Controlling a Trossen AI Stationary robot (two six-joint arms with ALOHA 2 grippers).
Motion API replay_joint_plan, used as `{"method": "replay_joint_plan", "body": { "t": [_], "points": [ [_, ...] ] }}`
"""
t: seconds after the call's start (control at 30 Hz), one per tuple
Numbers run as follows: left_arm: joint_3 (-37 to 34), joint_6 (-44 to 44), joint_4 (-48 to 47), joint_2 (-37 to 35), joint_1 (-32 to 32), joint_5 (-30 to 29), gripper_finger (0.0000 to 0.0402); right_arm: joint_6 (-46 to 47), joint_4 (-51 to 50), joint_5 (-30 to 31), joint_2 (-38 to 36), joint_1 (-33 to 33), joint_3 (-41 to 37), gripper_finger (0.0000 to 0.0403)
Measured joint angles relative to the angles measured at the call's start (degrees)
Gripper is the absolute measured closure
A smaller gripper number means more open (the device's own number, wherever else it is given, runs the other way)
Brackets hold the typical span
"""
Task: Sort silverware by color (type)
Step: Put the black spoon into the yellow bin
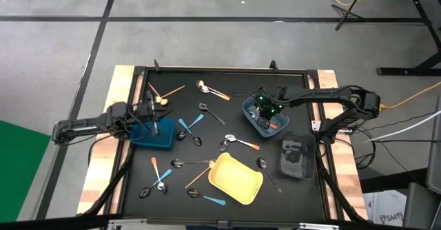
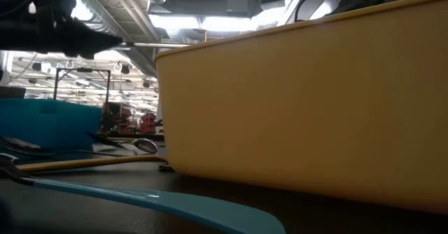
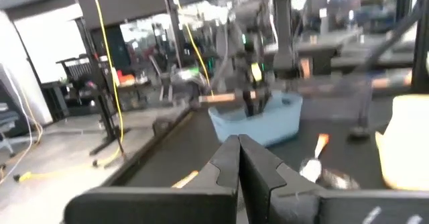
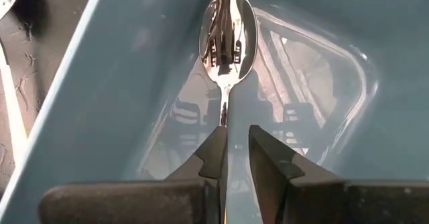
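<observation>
The step in hand is a drop-off: the right claw [image 4: 232, 150] hangs inside the grey-blue bin [image 1: 265, 116] on the right side of the worktop [image 1: 234, 85], with a shiny silver spoon [image 4: 228, 36] bowl-forward between its fingers. The fingers stand slightly spread with the thin stem running down the gap; whether they pinch it or have just let go is hard to tell from the wrist view, so the spoon may be lying free on the bin floor. The left claw [image 3: 239, 163] is pressed together, holding nothing, and waits over the darker blue bin [image 1: 153, 135] on the left. Many spoons remain scattered across the black mat, including one orange-handled spoon [image 1: 241, 142] just left of the grey-blue bin, and the yellow bin [image 1: 236, 178] near the front looks bare. Next, I judge, the right claw should spread fully, rise clear of the bin wall without dragging the spoon, then go for a matching spoon nearby.
</observation>
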Motion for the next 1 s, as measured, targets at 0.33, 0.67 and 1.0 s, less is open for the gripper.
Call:
{"method": "replay_joint_plan", "body": {
  "t": [0.33,0.67,1.0],
  "points": [
    [0.0,-2.2,15.9,0.5,0.0,0.0,0.0398,0.0,0.0,0.0,0.0,0.0,0.0,0.0352],
    [0.0,-5.1,22.7,7.4,0.0,-3.9,0.0312,0.0,0.0,0.0,0.0,0.0,0.0,0.0352],
    [0.5,-5.3,33.3,17.9,0.0,-5.3,0.0281,0.0,0.0,0.0,0.0,0.0,0.0,0.0352]
  ]
}}
